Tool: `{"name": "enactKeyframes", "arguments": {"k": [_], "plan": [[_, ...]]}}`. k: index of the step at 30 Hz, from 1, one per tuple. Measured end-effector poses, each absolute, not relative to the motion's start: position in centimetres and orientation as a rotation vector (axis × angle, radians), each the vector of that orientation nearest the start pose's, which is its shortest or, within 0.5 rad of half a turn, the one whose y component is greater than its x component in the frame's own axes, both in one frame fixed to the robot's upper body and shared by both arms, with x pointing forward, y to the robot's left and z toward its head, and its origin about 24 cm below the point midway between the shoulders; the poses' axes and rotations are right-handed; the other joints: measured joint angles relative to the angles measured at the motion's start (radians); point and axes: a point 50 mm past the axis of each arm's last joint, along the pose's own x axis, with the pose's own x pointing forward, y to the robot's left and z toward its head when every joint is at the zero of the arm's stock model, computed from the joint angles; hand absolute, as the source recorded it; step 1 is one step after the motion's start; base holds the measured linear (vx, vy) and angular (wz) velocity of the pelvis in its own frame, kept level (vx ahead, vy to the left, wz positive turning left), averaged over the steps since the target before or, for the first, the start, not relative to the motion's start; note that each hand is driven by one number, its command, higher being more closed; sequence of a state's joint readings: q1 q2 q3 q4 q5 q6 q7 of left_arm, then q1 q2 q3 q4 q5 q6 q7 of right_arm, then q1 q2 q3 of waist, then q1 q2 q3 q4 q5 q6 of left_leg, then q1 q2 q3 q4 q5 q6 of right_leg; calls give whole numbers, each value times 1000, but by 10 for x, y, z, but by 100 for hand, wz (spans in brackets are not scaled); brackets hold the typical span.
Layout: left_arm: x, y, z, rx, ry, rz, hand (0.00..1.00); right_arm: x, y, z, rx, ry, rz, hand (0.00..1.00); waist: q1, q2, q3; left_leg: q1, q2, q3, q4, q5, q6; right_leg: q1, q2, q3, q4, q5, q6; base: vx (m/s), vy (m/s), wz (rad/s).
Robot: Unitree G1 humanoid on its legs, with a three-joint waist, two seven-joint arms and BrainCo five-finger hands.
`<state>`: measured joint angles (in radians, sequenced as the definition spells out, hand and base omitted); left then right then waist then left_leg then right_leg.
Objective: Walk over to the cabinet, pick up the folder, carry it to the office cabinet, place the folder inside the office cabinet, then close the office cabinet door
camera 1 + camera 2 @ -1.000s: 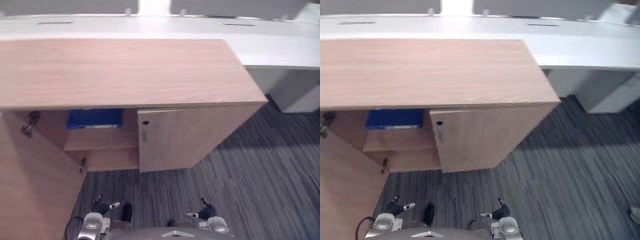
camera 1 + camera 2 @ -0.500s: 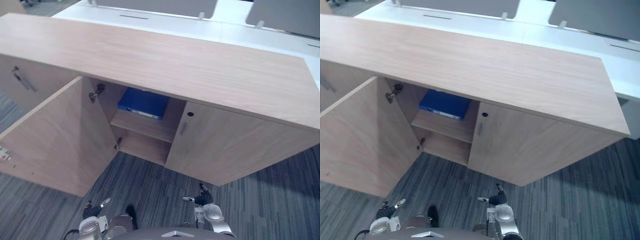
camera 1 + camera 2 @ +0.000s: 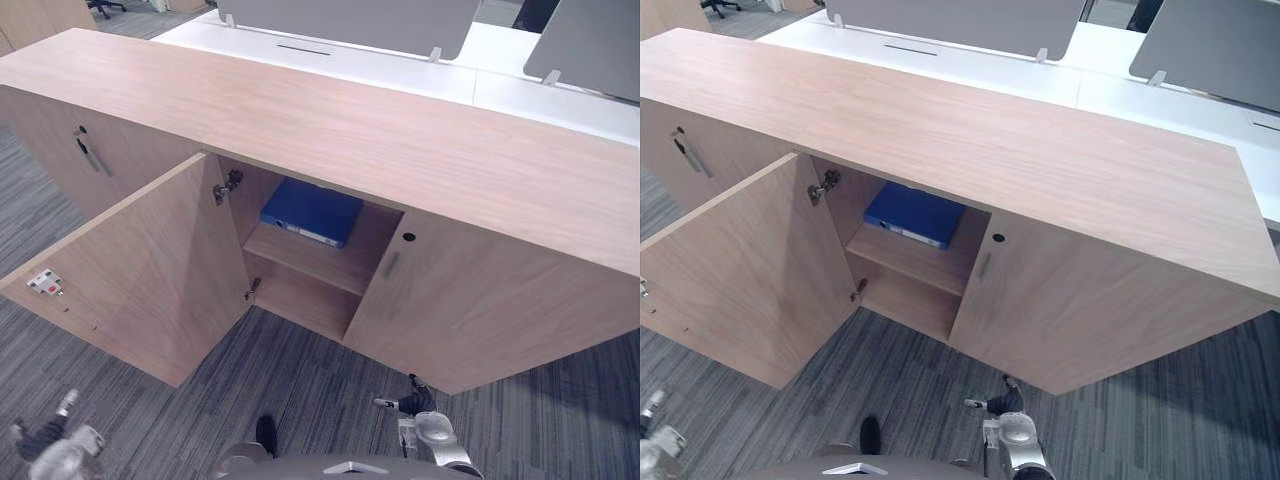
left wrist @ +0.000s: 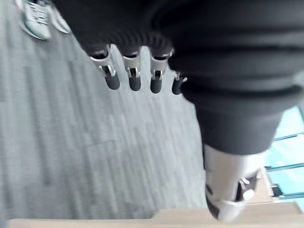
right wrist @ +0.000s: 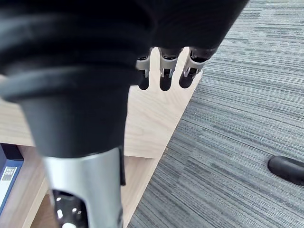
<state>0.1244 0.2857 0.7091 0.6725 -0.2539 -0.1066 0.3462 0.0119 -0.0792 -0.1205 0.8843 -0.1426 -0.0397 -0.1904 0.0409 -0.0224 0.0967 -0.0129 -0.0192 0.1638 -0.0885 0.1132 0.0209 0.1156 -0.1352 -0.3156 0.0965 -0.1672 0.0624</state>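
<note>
Fingers of the left hand hang loose and slightly parted. We see nothing in them. The hand sits low at the far left over the carpet, which is grey and striped. In its wrist view we also note a person's pale shoes on that carpet.

Next, at the left end of the long wooden cabinet, we list a closed door with a slim metal handle.

Beside it we list the open door. It is swung wide toward us on its hinge, with a small white plate near its free edge.

Inside the open bay we count one shelf. The blue folder lies flat on this shelf, spine with a white label facing out, under the cabinet top. Neither hand touches it, and both are well apart from it.

To the right of the bay we list a closed door with a short handle and a round lock near its inner edge.

Below that door the right hand hangs over the carpet. Its fingers are relaxed in a row and it is empty.

Behind the cabinet, across the whole width, we list a white desk carrying grey screens.
</note>
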Motion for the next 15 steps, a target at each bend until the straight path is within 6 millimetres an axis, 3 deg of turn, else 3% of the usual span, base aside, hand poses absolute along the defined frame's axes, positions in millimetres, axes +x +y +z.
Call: {"name": "enactKeyframes", "arguments": {"k": [4,6,15], "plan": [[119,404,-11,28,272,1197,0,156,-209,-129,-261,840,-244,0,11,-1,-1,3,-4,0,0,-10,-4,10,3,6,-13,6,-3,63,-14,-1],[128,408,-1,52,233,1176,0,157,-207,-129,-265,839,-230,0,11,-5,0,8,-6,-1,0,-13,-2,19,5,14,-19,12,2,83,-8,0],[161,396,18,168,168,1008,0,152,-206,-131,-263,850,-219,0,12,-13,2,32,0,11,0,-43,-13,36,17,105,-37,20,-20,78,-14,-4]]}}
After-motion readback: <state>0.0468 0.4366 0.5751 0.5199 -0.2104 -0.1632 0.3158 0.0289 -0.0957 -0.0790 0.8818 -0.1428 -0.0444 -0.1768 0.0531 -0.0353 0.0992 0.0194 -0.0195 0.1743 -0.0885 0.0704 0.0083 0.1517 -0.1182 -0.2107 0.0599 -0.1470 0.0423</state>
